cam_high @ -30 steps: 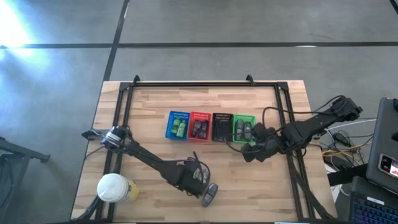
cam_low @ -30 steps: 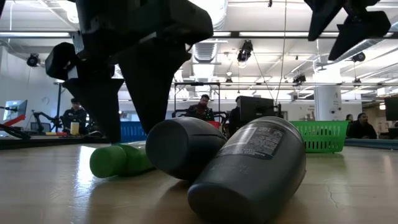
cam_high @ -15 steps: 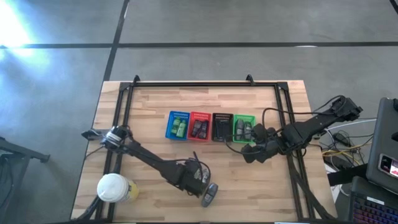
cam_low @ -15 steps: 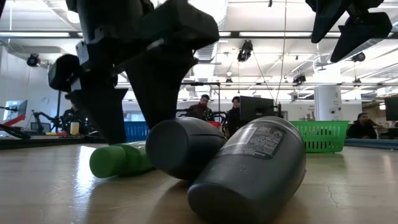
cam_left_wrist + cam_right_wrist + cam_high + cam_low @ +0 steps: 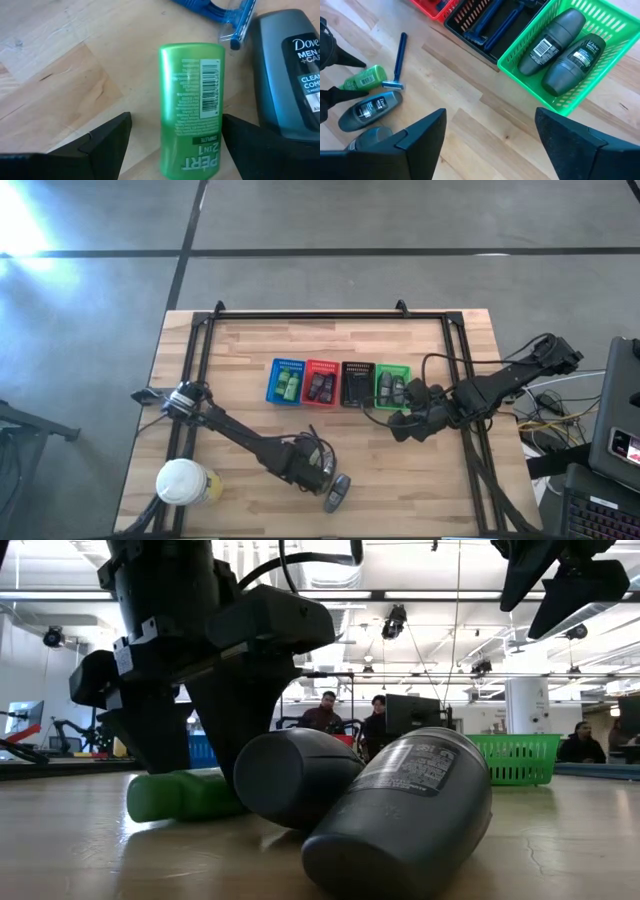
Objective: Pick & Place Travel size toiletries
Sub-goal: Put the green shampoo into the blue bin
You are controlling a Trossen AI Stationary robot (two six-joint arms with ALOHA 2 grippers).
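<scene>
**High view: four baskets in a row, loose toiletries near the front edge**

High view gives me the wooden table [image 5: 330,345] with four small baskets in a row at its middle. From the left arm's side I read them as the blue basket [image 5: 286,381], red basket [image 5: 321,383], black basket [image 5: 357,384] and green basket [image 5: 392,386]. My right wrist camera shows two grey deodorant sticks [image 5: 564,45] lying side by side in the green one and blue razors [image 5: 492,27] in the black one. The red basket is cut off there, and its contents are too small to name from above; the blue one holds something green.

A white-lidded cup [image 5: 181,481] stands at the table's front left corner.

My left gripper [image 5: 172,132] is down near the front edge, fingers spread wide on either side of a green tube [image 5: 192,105] that lies flat on the wood; I cannot tell whether they touch it. Just beside the tube lie a grey bottle [image 5: 290,70] and a loose blue razor [image 5: 399,60].

My right gripper [image 5: 490,130] hovers beside the green basket with its fingers apart, holding nothing.

In the low view the nearest grey bottle hides most of the black basket.
</scene>
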